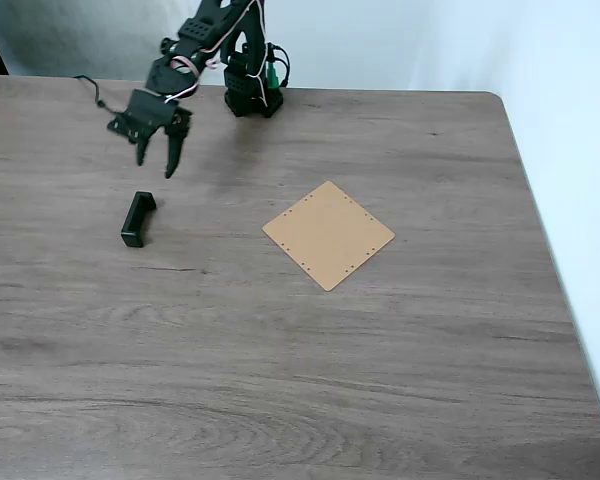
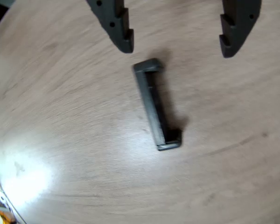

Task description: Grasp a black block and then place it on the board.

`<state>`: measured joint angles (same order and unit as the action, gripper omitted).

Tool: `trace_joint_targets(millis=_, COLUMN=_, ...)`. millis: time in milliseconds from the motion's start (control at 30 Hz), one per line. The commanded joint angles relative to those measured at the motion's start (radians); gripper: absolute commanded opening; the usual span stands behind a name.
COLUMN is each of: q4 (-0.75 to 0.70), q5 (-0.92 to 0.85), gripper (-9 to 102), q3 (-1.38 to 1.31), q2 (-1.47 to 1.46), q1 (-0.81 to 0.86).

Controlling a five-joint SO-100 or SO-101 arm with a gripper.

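The black arm [image 1: 212, 45] is reaching from its base at the far edge toward the left in the fixed view, bending down at the wrist. Its gripper [image 1: 156, 166] is hanging in the air, pointing downward, fingers spread wide apart. In the wrist view, both fingertips [image 2: 125, 42] are showing with nothing between them.

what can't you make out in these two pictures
- Fixed view: the arm's upper links are cut off by the top edge above the pincer.
- Fixed view: the black block is too small to show its shape.
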<state>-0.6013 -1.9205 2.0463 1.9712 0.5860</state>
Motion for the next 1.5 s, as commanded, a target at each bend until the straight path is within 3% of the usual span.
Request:
trace_joint_targets(millis=0, q4=-0.018, q5=-0.107, gripper=26, q3=-0.098, q2=-0.018, q1=0.026)
trace_joint_targets(millis=667, q4=-0.031, q5=-0.362, gripper=31, q3=-0.374, q2=-0.35, q1=0.138)
trace_joint_targets(millis=1467, q4=-0.086, q5=-0.239, gripper=31, q3=-0.425, q2=-0.439, q1=0.008)
